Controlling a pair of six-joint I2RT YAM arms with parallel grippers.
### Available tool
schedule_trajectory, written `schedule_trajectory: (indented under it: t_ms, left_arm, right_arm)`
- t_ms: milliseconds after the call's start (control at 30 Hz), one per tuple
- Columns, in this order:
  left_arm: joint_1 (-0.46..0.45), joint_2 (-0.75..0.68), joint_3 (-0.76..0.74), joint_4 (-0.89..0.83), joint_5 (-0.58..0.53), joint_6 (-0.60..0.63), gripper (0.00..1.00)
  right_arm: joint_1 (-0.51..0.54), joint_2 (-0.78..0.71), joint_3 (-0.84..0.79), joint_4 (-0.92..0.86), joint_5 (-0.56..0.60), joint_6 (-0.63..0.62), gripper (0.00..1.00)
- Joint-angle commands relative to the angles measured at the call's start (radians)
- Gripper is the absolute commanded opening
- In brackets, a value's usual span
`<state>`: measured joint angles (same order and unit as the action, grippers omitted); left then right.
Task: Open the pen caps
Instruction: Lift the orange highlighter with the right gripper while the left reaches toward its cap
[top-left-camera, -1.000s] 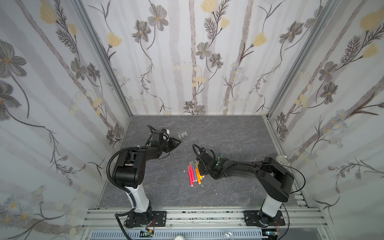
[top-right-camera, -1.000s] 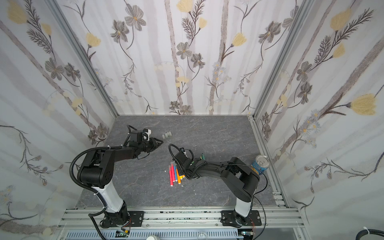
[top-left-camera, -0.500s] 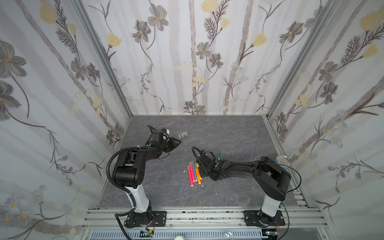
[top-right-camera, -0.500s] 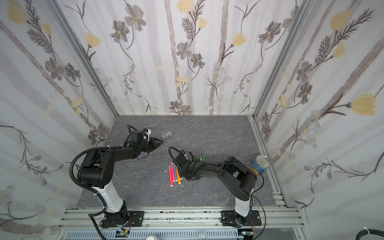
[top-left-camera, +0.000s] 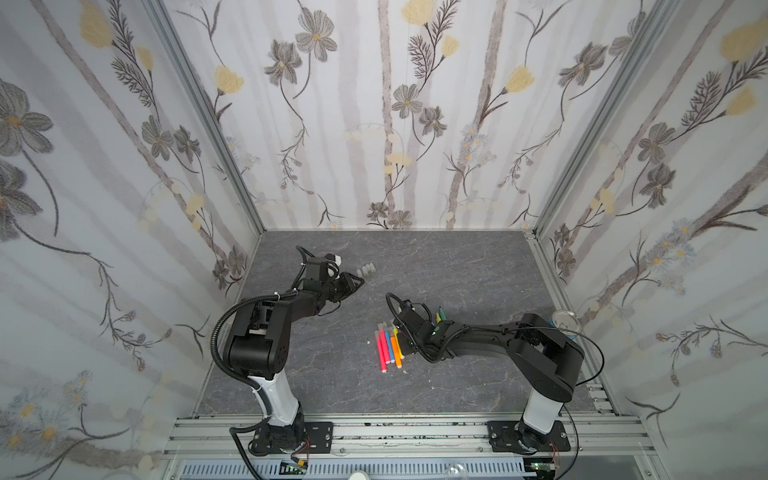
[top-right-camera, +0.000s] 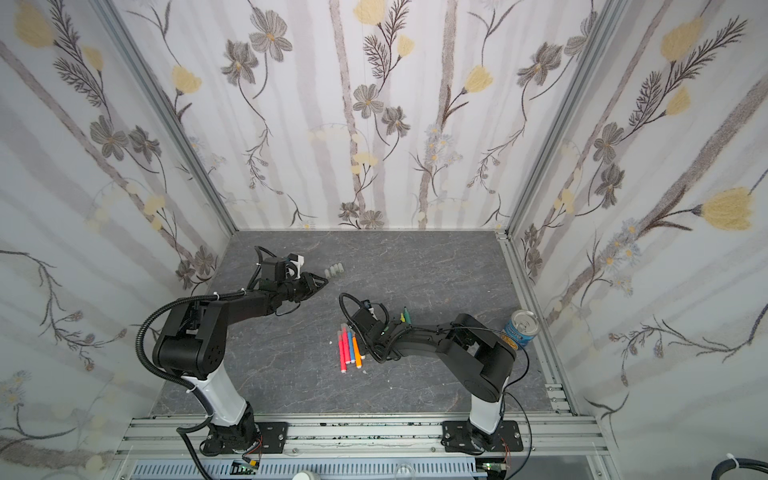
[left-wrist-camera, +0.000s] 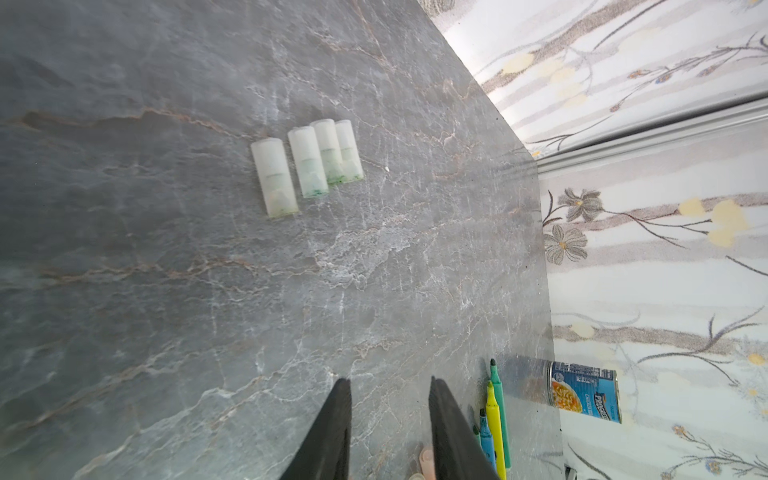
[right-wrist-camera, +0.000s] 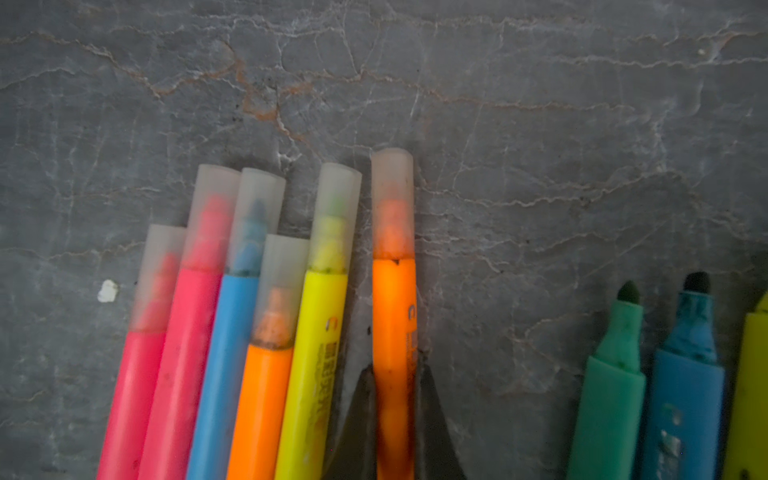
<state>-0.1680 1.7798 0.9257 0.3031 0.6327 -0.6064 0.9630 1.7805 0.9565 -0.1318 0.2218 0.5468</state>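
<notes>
Right gripper (right-wrist-camera: 395, 365) pinched the orange pen (right-wrist-camera: 392, 307); left gripper (left-wrist-camera: 388, 386), spread and empty, looked due to pull its cap (right-wrist-camera: 391, 199).

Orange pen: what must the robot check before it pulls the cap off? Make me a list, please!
1. Right gripper shut on the orange pen: ok.
2. Cap sticks out past the fingers, free to grab: ok.
3. Left gripper open and empty: ok.
4. Left gripper close to that cap: not ok; it is over by the loose caps.
5. Yellow pen clear of the grip: cannot tell; it lies right beside a finger.
</notes>
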Motion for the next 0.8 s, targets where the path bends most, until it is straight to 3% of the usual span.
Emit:
schedule_trajectory:
  t_ms: [0,333,767]
  left_arm:
    - [-0.032,-0.029,0.032,-0.06,0.0,0.035,0.32]
    - [-0.231,-0.023,0.141,-0.126,-0.047,0.021,0.32]
    - [-0.373,0.007,0.192,-0.066,-0.013,-0.059,0.33]
  right_arm:
    - [-0.016,-0.059,-0.01,-0.019,0.01,-0.013,0.0]
    - [-0.122,-0.398,-0.195,0.159,-0.085,-0.033,0.0]
    - [-0.202,-0.454,-0.276,0.22,-0.156,-0.032,0.0]
